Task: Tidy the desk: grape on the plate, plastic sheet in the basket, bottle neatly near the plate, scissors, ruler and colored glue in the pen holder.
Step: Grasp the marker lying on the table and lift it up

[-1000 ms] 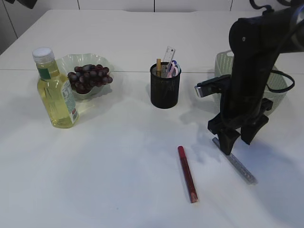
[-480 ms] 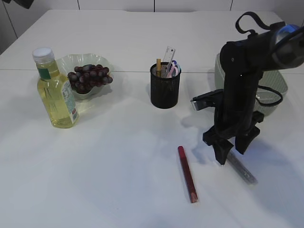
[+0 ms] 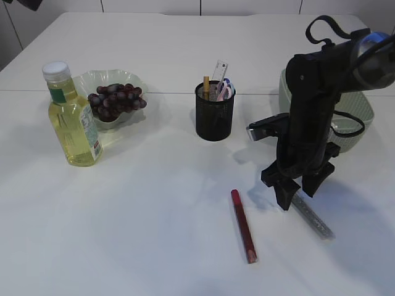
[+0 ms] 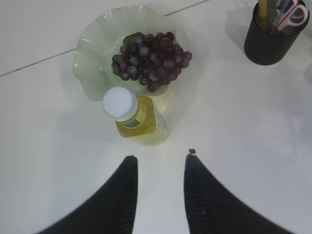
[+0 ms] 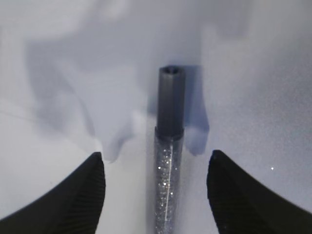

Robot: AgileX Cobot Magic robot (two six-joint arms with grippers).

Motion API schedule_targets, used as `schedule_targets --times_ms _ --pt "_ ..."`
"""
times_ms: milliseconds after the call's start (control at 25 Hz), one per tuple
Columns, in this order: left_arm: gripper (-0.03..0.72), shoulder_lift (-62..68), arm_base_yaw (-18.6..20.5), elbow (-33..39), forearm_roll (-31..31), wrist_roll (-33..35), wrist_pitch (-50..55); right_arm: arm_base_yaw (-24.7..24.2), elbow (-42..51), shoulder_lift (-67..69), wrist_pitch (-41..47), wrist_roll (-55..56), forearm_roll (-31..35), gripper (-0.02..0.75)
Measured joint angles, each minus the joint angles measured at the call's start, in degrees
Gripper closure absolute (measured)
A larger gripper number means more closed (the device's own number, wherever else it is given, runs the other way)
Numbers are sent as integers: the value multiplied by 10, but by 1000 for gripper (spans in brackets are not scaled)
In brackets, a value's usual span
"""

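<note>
Just two glue sticks (image 3: 243, 226) (image 3: 313, 216), loose.

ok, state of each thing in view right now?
Yellow-liquid bottle: upright, capped.
Dark grapes: on pale green plate.
Black mesh pen holder: upright, holding stationery.
Red glue stick: lying flat.
Silver glitter glue stick: lying flat.
Right end effector: open, straddling it.
Left end effector: open, empty.

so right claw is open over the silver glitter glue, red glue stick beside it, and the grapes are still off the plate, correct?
Not quite: the grapes already lie on the plate, as the left wrist view shows. The rest holds: the right claw stands open over the silver glitter glue, not closed on it, and the red glue stick lies beside it on the table.
</note>
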Motion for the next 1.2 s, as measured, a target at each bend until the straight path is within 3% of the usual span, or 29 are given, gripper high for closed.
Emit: schedule_targets --times_ms 1000,1200 --pt "449 0 0 0 7 0 5 0 0 16 9 0 3 263" --pt "449 0 0 0 7 0 5 0 0 16 10 0 3 325"
